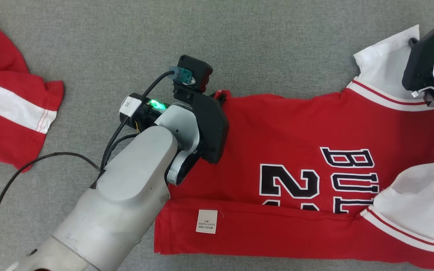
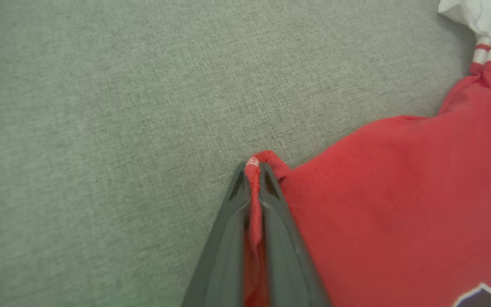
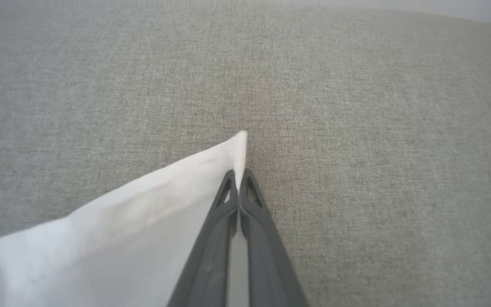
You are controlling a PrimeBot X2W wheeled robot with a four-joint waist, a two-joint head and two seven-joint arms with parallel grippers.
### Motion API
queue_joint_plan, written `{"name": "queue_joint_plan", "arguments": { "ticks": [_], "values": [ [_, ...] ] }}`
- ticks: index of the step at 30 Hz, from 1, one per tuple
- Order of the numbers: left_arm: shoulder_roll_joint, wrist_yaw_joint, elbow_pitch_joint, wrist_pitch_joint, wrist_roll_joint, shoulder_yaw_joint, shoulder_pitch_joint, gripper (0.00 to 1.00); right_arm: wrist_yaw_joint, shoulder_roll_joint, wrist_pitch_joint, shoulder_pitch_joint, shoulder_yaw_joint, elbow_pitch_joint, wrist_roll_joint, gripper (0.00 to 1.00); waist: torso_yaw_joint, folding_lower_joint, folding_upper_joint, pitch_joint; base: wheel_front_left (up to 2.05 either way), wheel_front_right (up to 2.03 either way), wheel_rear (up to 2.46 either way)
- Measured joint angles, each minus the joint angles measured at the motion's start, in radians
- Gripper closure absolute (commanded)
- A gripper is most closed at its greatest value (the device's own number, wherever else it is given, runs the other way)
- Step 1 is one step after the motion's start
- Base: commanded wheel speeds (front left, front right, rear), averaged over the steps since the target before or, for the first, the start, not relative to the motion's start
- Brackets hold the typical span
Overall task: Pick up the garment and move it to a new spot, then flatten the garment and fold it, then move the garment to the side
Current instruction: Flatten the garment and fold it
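Left wrist view: left pincer (image 2: 252, 167) grips garment (image 2: 399, 192) corner; right wrist view: right pincer (image 3: 238, 177) grips its sleeve (image 3: 122, 230).

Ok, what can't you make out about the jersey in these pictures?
Head view: the jersey's number and lettering, partly covered by its folded-up lower edge and a white sleeve.
Head view: the care label's print, too small.
Head view: the other red garment, cut off by the left edge.
Head view: the left jaws' grip on the hem, hidden under the left wrist.

forearm (image 1: 126, 195): pale grey | wrist (image 1: 211, 124): black | cable (image 1: 57, 153): black | jaws: dark grey
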Motion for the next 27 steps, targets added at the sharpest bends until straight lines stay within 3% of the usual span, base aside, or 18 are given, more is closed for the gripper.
{"name": "queue_joint_plan", "arguments": {
  "ticks": [10, 17, 27],
  "values": [
    [0.013, 0.052, 0.043, -0.085, -0.026, 0.057, 0.036, 1.00, 0.000, 0.012, -0.190, 0.009, -0.049, -0.003, 0.006, 1.00, -0.012, 0.0000, 0.0000, -0.035, 0.00, 0.00, 0.00],
    [0.019, 0.062, 0.071, -0.152, -0.072, 0.109, 0.092, 1.00, 0.000, 0.017, -0.287, 0.062, -0.044, -0.012, 0.051, 1.00, -0.024, 0.0000, 0.0000, -0.082, 0.00, 0.00, 0.00],
    [0.032, 0.041, 0.069, -0.283, -0.088, 0.121, 0.213, 1.00, 0.000, -0.012, -0.346, 0.328, 0.063, -0.203, 0.232, 1.00, -0.038, -0.0002, -0.0001, -0.180, 0.00, 0.00, 0.00]
  ]
}}
